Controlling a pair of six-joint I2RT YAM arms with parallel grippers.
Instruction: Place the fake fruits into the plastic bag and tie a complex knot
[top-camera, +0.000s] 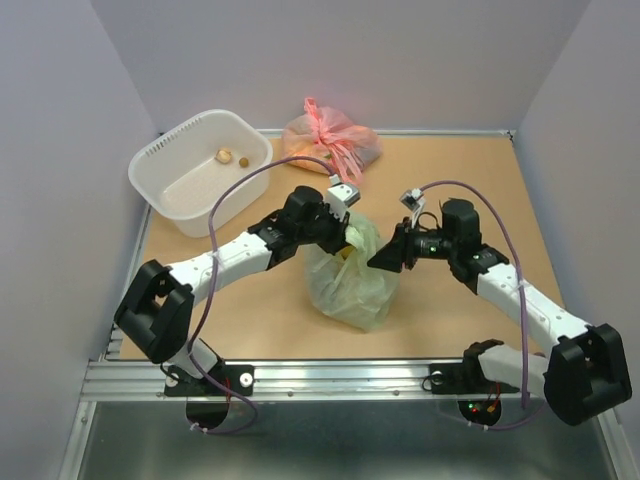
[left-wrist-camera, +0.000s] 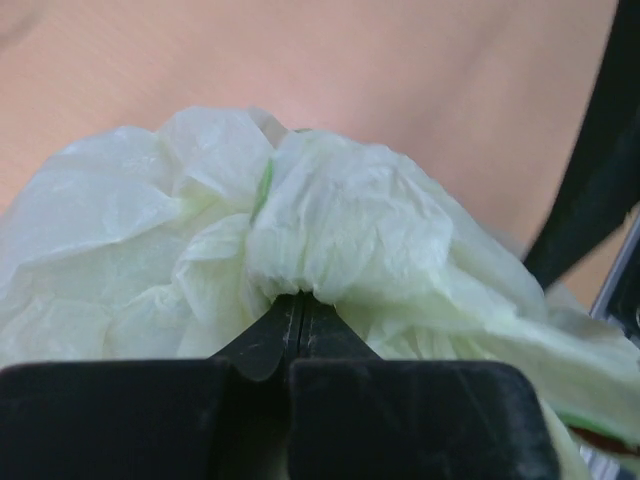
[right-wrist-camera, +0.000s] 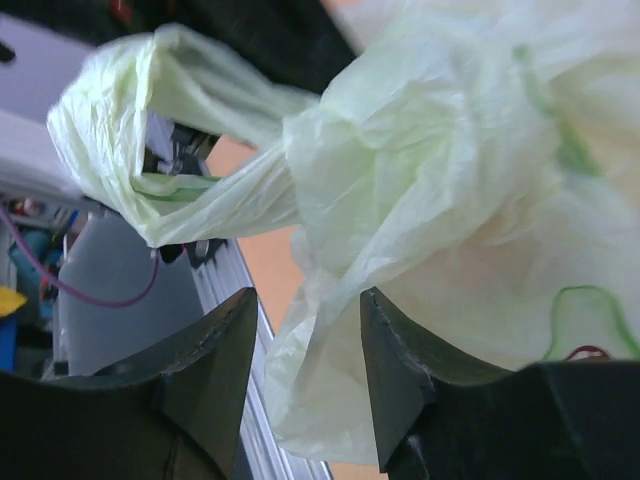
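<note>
From above, the bag (top-camera: 352, 288) sits mid-way on the table (top-camera: 480, 190) between the arms, with the basket (top-camera: 160, 152) and pink bag (top-camera: 330, 135) behind. Only the wrist views tell the grips — left gripper (left-wrist-camera: 300, 300) clenched on a bag fold, right gripper (right-wrist-camera: 305, 300) spread, film in the gap. The table is tan, the walls (top-camera: 400, 60) grey.
</note>
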